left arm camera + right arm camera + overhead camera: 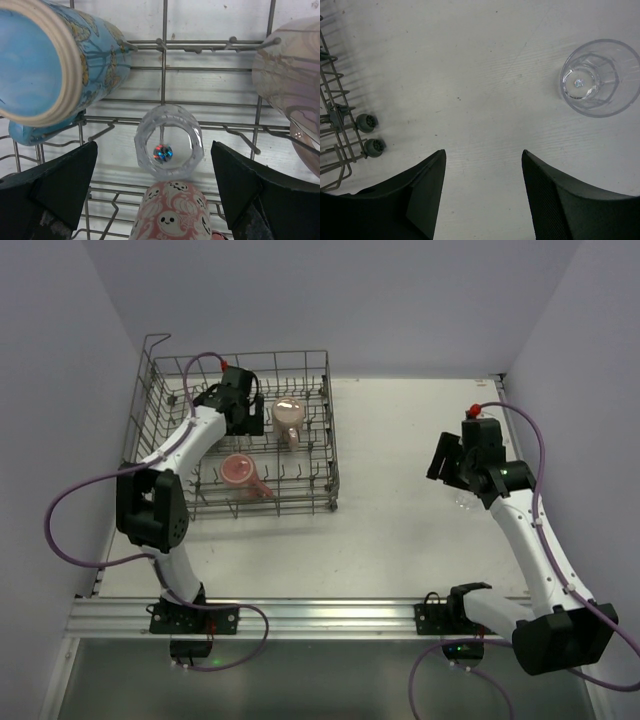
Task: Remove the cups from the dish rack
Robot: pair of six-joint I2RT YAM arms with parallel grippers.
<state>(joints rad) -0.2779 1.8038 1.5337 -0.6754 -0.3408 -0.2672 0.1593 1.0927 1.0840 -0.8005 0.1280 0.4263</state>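
A: While the left fingers (pixel 55 185) hang spread wide and empty inside the large grey wire dish rack (pixel 300 354), which cup do they suit?

B: The clear glass tumbler (pixel 169 145), seen end-on between them on the rack's floor wires. They should descend straight and centred, then close gently, since glass slips.

A: Neighbours?

B: A blue patterned ceramic cup (pixel 45 65) leans close on one side and a pale pink-cream mug (pixel 290 75) on the other. A red ghost-printed cup (pixel 172 212) sits just beside the tumbler. A vertical lift should clear the prongs (pixel 240 137).

A: And the right fingers (pixel 405 200)?

B: Parted, holding nothing, above the white desk (pixel 470 75) outside the rack, near a second clear tumbler (pixel 597 77) standing there.
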